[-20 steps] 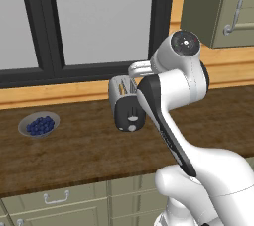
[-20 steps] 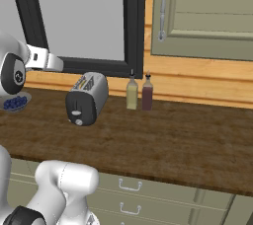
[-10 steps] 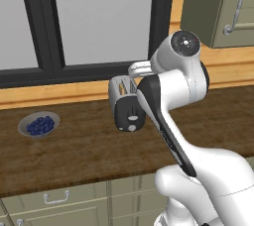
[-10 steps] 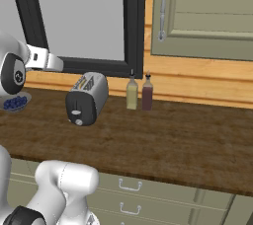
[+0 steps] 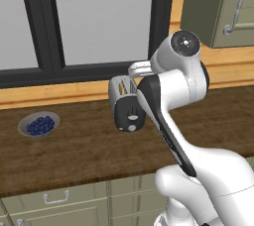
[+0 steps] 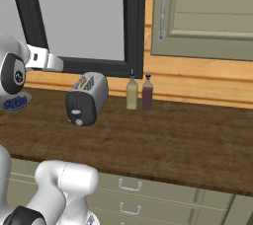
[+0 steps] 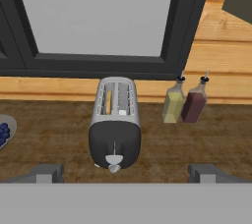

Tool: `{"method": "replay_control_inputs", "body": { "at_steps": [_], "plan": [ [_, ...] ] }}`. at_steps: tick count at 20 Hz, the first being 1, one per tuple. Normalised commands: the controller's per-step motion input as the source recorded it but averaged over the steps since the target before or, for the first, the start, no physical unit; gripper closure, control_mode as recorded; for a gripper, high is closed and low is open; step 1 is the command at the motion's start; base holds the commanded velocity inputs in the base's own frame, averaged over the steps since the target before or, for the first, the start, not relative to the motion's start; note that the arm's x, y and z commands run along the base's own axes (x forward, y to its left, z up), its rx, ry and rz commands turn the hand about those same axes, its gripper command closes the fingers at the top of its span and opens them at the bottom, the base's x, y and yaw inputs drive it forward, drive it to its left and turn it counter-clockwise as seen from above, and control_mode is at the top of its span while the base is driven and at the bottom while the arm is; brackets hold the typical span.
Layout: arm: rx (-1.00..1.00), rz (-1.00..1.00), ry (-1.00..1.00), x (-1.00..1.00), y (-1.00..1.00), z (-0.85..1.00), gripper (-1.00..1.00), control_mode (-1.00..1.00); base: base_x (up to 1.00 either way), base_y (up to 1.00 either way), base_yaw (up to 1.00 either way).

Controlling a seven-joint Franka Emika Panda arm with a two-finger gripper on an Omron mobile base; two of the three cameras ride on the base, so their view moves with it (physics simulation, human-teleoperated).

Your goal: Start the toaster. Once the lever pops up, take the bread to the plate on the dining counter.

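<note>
The silver toaster (image 7: 115,125) with its black front panel and white knob (image 7: 114,161) stands on the brown wall counter (image 7: 197,144), below the window. It also appears beside my arm as the toaster (image 5: 126,116) and, from the other side, the toaster (image 6: 86,99). A thin tan slice of bread (image 7: 108,101) sits down in its left slot. My gripper (image 7: 126,173) hovers above and in front of the toaster, open, fingertips (image 7: 45,173) wide apart with nothing between them. The plate and the dining counter are out of view.
A grey bowl of blueberries (image 5: 39,124) sits on the counter left of the toaster. Two bottles, one yellowish (image 6: 132,93) and one dark red (image 6: 147,92), stand against the wall to its right. A wall cabinet (image 6: 207,12) hangs above right.
</note>
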Motion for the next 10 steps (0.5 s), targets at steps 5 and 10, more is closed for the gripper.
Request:
{"method": "replay_control_inputs", "body": {
  "at_steps": [5, 10],
  "plan": [
    [0.0, 0.0, 0.0, 0.0, 0.0, 0.0, -1.0, -1.0, 0.0, 0.0, 0.0],
    [0.0, 0.0, 0.0, 0.0, 0.0, 0.0, -1.0, -1.0, 0.0, 0.0, 0.0]
  ]
}}
